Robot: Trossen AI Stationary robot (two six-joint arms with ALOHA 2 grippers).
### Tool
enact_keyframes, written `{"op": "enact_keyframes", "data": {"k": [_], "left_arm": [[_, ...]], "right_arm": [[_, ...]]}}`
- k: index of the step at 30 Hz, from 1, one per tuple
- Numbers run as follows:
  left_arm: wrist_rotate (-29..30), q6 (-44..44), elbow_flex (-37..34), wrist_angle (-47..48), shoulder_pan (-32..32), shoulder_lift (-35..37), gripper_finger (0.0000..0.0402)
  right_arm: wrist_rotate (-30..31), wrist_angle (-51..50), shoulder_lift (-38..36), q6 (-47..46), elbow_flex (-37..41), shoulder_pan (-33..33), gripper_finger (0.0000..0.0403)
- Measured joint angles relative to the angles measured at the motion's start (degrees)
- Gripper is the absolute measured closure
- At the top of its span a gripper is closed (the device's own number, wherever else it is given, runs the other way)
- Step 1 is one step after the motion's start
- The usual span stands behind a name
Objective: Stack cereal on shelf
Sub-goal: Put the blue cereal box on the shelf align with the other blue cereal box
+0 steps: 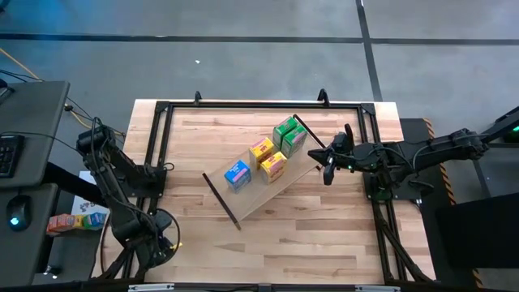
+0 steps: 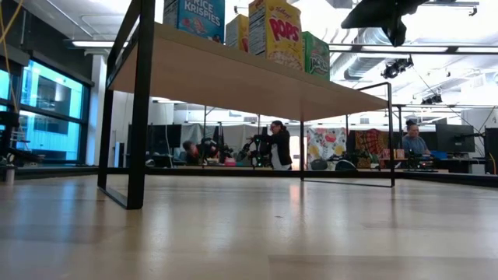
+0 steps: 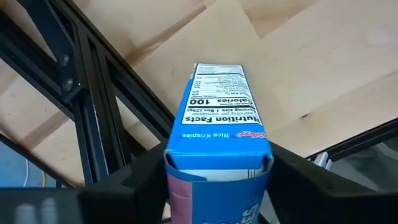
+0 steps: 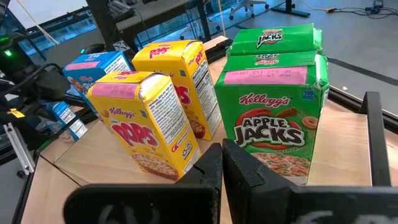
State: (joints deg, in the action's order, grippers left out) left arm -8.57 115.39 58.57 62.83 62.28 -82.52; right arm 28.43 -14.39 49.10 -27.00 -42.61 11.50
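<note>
- High view: shows the shelf [image 1: 259, 195] set diagonally on the wooden table [image 1: 284, 243], carrying five cereal boxes on its board.
- Right wrist view: looks across the shelf at two Apple Jacks boxes, the front Apple Jacks box [image 4: 270, 118] just ahead of the rear Apple Jacks box [image 4: 277, 38].
- Beside those, finds the front Pops box [image 4: 146, 121] and the rear Pops box [image 4: 180, 81] upright, close together.
- Farther along the board, picks out the shelved Rice Krispies box [image 4: 93, 71], standing apart from the yellow pair.
- Puts the right gripper [image 4: 222, 152] just off the shelf's end near the green boxes, fingers pressed together, holding nothing.
- Left wrist view: catches the left gripper [image 3: 217, 180] clamped on the held Rice Krispies box [image 3: 217, 112], a dark finger against each side, nutrition panel facing the camera.
- Places that box over the table's black frame at the left edge, well apart from the shelf.
- Low view: sees the shelf from below, with people [image 2: 278, 144] in the room behind.
</note>
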Motion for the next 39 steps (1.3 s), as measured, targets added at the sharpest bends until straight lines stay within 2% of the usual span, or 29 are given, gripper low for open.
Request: {"op": "enact_keyframes", "data": {"k": [5, 9, 14, 18, 22, 26, 32, 35, 39], "left_arm": [[-0.2, 0.0, -0.2, 0.1, 0.0, 0.0, 0.0241], [-0.4, -0.3, 1.1, 0.2, -0.9, 1.0, 0.0272], [0.7, -4.4, 5.8, 0.5, -5.3, 7.3, 0.0285], [6.4, -9.1, 11.7, 0.3, -11.1, 13.0, 0.0286], [8.7, -19.4, 20.9, 0.3, -19.5, 14.1, 0.0286], [8.8, -33.3, 32.5, 2.5, -28.1, 9.6, 0.0286], [10.2, -52.9, 50.8, 14.8, -38.6, -2.1, 0.0286], [12.1, -60.0, 56.4, 16.2, -41.9, -7.5, 0.0286], [12.6, -66.2, 60.6, 16.3, -43.8, -13.8, 0.0287]], "right_arm": [[0.3, 0.0, 0.0, 0.0, 0.0, 0.0, 0.0402], [0.5, 0.0, 0.0, 0.1, 0.0, 0.0, 0.0402], [1.1, 0.0, 0.0, 0.1, 0.0, 0.0, 0.0402], [1.5, 0.0, 0.0, 0.3, 0.0, 0.0, 0.0402], [1.5, -0.1, 0.0, 0.3, 0.0, 0.0, 0.0402], [1.5, -0.3, 0.0, 0.5, 0.0, 0.0, 0.0402], [1.4, -0.5, 0.0, 0.3, 0.0, 0.0, 0.0402], [1.4, -0.6, 0.0, 0.1, 0.0, 0.0, 0.0402], [1.4, -0.8, 0.0, 0.0, 0.0, 0.0, 0.0402]]}}
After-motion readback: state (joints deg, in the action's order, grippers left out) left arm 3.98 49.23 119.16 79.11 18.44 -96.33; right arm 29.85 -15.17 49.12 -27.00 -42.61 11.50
